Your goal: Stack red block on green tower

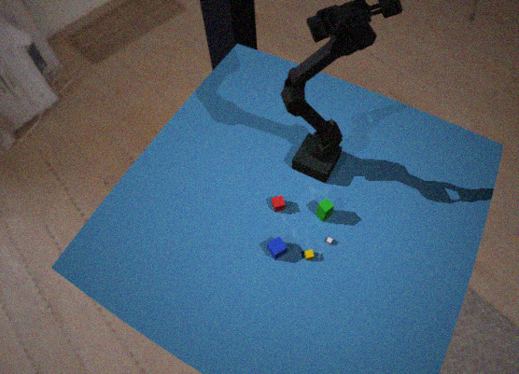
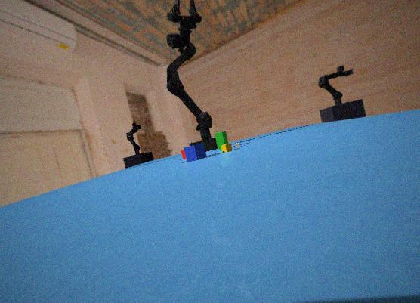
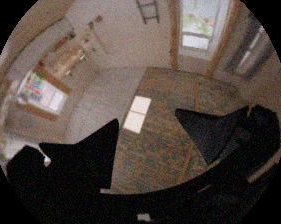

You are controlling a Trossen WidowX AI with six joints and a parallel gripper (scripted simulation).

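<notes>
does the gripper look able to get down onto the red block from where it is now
Probably yes. The gripper is open and raised high, pointing at the ceiling, holding nothing. The red block sits apart from the green tower and blue block, with nothing over it.

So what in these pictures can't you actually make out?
- Red block: in the exterior view only a sliver shows; the blue block covers the rest.
- White piece: too small in the top and exterior views to tell its shape.
- Wrist view: the gripper points up at the ceiling with open fingers, so no block shows there.
- Green tower: how many blocks form it is too blurred to count.
</notes>
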